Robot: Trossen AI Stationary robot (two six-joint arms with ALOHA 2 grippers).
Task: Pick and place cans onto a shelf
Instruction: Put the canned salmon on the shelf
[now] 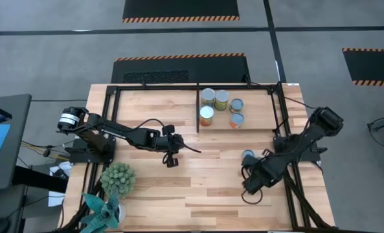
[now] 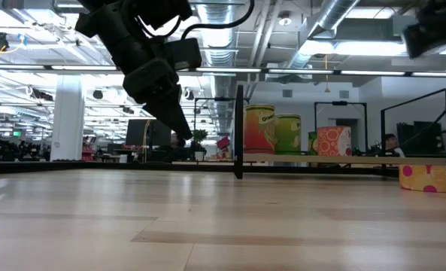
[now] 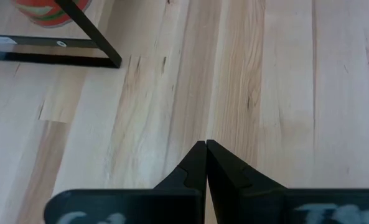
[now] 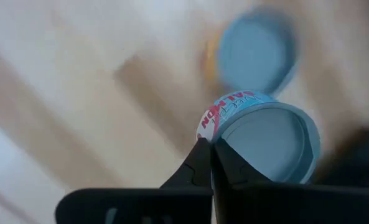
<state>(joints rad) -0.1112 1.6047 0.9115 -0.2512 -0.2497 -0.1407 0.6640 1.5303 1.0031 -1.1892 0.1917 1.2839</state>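
Note:
Several cans stand upright on the wood inside the black shelf frame, right of its divider bar; they also show in the low view. One more can stands on the table beside my right arm, and is blurred in the right wrist view. My right gripper is shut on a small tin with a red-lettered label, which the gripper hides in the high view. My left gripper is shut and empty above the middle of the table. My right gripper pinches the tin's rim where the label meets the round face, between its two fingertips, which stand almost together. The tin is tilted, its round silver-blue face turned toward the wrist camera. It appears clear of the table, above the other can.
A spiky green potted plant and a teal plant stand at the table's near left corner. Bare planks lie between the two grippers. Black hazard-striped mats lie on the floor beyond the table.

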